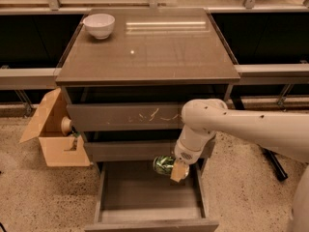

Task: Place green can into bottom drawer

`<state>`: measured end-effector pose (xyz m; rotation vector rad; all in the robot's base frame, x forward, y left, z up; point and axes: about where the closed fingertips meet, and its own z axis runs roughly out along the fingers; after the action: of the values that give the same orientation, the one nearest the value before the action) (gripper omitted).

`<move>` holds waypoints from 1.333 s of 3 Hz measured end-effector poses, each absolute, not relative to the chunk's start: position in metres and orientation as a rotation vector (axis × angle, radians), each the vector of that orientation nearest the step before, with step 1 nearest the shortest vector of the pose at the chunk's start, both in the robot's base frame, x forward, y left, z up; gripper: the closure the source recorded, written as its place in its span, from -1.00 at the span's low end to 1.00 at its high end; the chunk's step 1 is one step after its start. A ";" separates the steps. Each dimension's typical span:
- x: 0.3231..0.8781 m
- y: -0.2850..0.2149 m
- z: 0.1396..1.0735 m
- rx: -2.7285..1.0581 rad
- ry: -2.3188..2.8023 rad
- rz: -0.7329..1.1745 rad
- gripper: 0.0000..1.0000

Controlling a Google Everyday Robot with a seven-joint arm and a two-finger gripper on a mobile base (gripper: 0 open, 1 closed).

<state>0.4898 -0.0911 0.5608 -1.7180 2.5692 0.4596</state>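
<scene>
Pincer (175, 169) is hanging over the rear of the open bottom drawer (140, 195), fingers clamped on the green can (163, 164). Can is lying sideways, above drawer's inside, just right of mid-width.

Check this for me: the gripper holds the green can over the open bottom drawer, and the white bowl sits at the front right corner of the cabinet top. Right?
Not quite. The camera view shows the white bowl at the back left corner of the cabinet top. The rest is right: the gripper holds the green can over the open bottom drawer.
</scene>
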 end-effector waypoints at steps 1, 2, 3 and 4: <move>0.472 -0.096 0.513 -1.742 2.627 0.419 1.00; 0.457 -0.095 0.464 -1.763 2.660 0.503 1.00; 0.457 -0.094 0.458 -1.765 2.665 0.514 1.00; 0.462 -0.080 0.408 -1.801 2.655 0.427 1.00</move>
<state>0.4620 -0.0804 0.4077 -1.8006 2.6546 0.4271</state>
